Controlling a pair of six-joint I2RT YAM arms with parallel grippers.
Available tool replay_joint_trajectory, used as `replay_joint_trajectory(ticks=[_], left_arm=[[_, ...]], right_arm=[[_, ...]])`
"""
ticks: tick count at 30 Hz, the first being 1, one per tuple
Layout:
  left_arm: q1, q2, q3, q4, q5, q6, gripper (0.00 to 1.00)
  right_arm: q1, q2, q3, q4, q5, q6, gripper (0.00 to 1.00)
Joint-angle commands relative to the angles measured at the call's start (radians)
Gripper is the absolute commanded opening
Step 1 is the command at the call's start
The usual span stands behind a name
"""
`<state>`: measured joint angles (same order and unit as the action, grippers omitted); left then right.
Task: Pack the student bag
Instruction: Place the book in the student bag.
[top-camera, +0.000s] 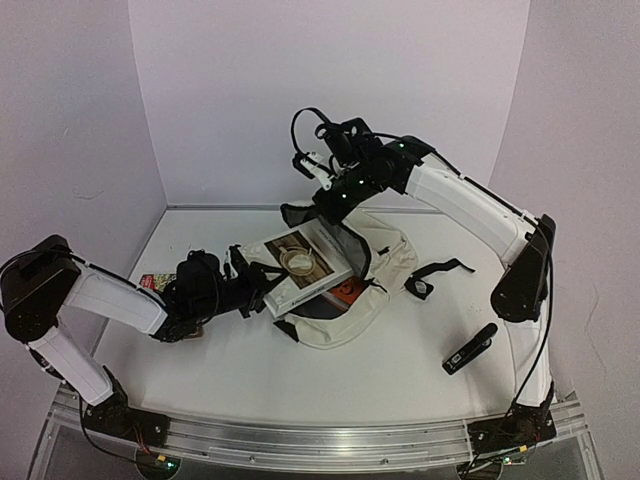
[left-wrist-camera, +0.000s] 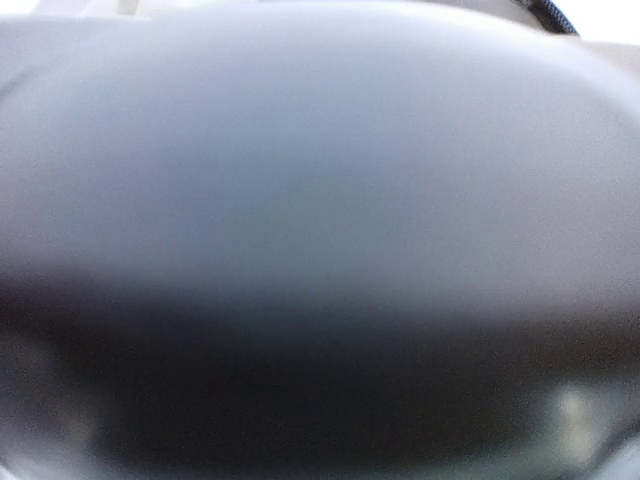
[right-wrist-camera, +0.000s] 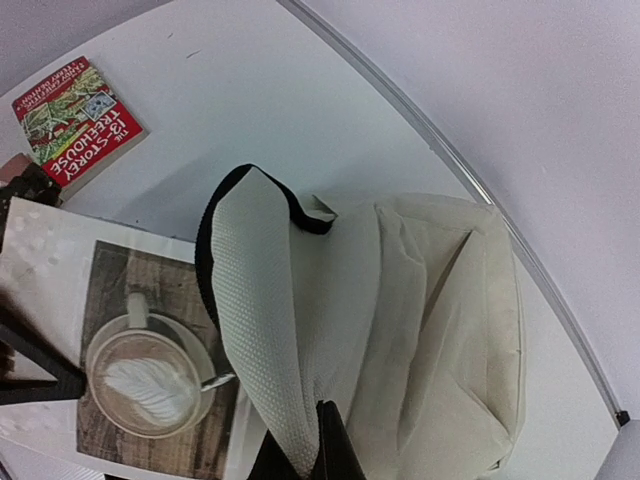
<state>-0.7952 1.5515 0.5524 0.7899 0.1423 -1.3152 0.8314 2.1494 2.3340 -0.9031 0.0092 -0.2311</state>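
Observation:
The student bag (top-camera: 385, 262) is a cream backpack lying at the table's middle, its mouth facing left. My right gripper (top-camera: 330, 200) is shut on the bag's cream mesh flap (right-wrist-camera: 255, 300) and holds it up; in the right wrist view the gripper (right-wrist-camera: 320, 435) pinches the fabric. My left gripper (top-camera: 262, 283) is shut on the left edge of a coffee-cover book (top-camera: 305, 262), which lies tilted at the bag's mouth. The book also shows in the right wrist view (right-wrist-camera: 130, 370). The left wrist view is a grey blur from something right against the lens.
A red paperback (top-camera: 152, 283) lies at the left behind my left arm; it also shows in the right wrist view (right-wrist-camera: 75, 120). A black stick-shaped object (top-camera: 470, 348) lies at the right front. Something orange (top-camera: 346, 292) shows inside the bag. A black strap (top-camera: 440, 268) trails right.

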Motion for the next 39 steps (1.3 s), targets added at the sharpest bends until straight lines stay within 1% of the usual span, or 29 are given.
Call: replay_joint_trajectory(ticks=[1, 3, 5, 10, 12, 15, 16, 17, 18, 20, 24, 26, 27, 28, 29, 31, 33, 36, 39], left_arm=[[0.003, 0.075, 0.14, 0.051, -0.078, -0.099, 0.0], [0.0, 0.12, 0.21, -0.018, -0.087, -0.126, 0.0], [-0.01, 0.17, 0.263, -0.045, -0.094, -0.151, 0.0], [-0.033, 0.312, 0.377, -0.041, -0.085, -0.22, 0.0], [-0.049, 0.364, 0.407, -0.032, -0.114, -0.251, 0.0], [-0.061, 0.418, 0.454, -0.011, -0.144, -0.268, 0.04], [-0.061, 0.43, 0.476, -0.012, -0.16, -0.26, 0.07], [-0.061, 0.439, 0.494, -0.017, -0.17, -0.248, 0.13], [-0.06, 0.444, 0.511, -0.025, -0.172, -0.228, 0.22], [-0.067, 0.422, 0.521, -0.082, -0.185, -0.195, 0.37], [-0.114, 0.308, 0.515, -0.353, -0.319, -0.14, 0.61], [-0.139, 0.252, 0.535, -0.509, -0.383, -0.125, 0.7], [-0.149, 0.233, 0.548, -0.583, -0.409, -0.123, 0.81], [-0.158, 0.218, 0.564, -0.649, -0.427, -0.124, 0.89], [-0.162, 0.209, 0.57, -0.685, -0.432, -0.131, 0.92], [-0.166, 0.195, 0.563, -0.722, -0.424, -0.148, 0.92], [-0.165, 0.186, 0.543, -0.729, -0.409, -0.174, 0.87], [-0.166, 0.187, 0.51, -0.703, -0.389, -0.183, 0.76], [-0.165, 0.208, 0.494, -0.629, -0.361, -0.175, 0.63]], right_arm=[[0.005, -0.082, 0.004, 0.046, -0.069, 0.04, 0.0], [0.005, -0.089, -0.003, 0.046, -0.082, 0.046, 0.0], [0.005, -0.092, -0.001, 0.046, -0.088, 0.05, 0.0], [0.004, -0.095, 0.008, 0.047, -0.093, 0.051, 0.0], [0.004, -0.097, 0.015, 0.047, -0.11, 0.06, 0.0], [0.005, -0.094, 0.023, 0.046, -0.13, 0.077, 0.0], [0.005, -0.092, 0.023, 0.046, -0.126, 0.078, 0.0], [0.004, -0.088, 0.024, 0.046, -0.119, 0.077, 0.0], [0.003, -0.084, 0.024, 0.046, -0.106, 0.076, 0.0], [-0.002, -0.078, 0.024, 0.047, -0.085, 0.071, 0.0], [-0.021, -0.068, 0.024, 0.047, -0.081, 0.073, 0.0], [-0.03, -0.065, 0.027, 0.046, -0.081, 0.075, 0.0], [-0.033, -0.065, 0.027, 0.047, -0.082, 0.077, 0.0], [-0.034, -0.065, 0.027, 0.047, -0.083, 0.078, 0.0], [-0.036, -0.065, 0.029, 0.046, -0.084, 0.077, 0.0], [-0.038, -0.065, 0.03, 0.045, -0.085, 0.076, 0.0], [-0.041, -0.066, 0.028, 0.046, -0.087, 0.075, 0.0], [-0.041, -0.071, 0.013, 0.047, -0.094, 0.073, 0.0], [-0.04, -0.08, -0.003, 0.047, -0.115, 0.076, 0.0]])
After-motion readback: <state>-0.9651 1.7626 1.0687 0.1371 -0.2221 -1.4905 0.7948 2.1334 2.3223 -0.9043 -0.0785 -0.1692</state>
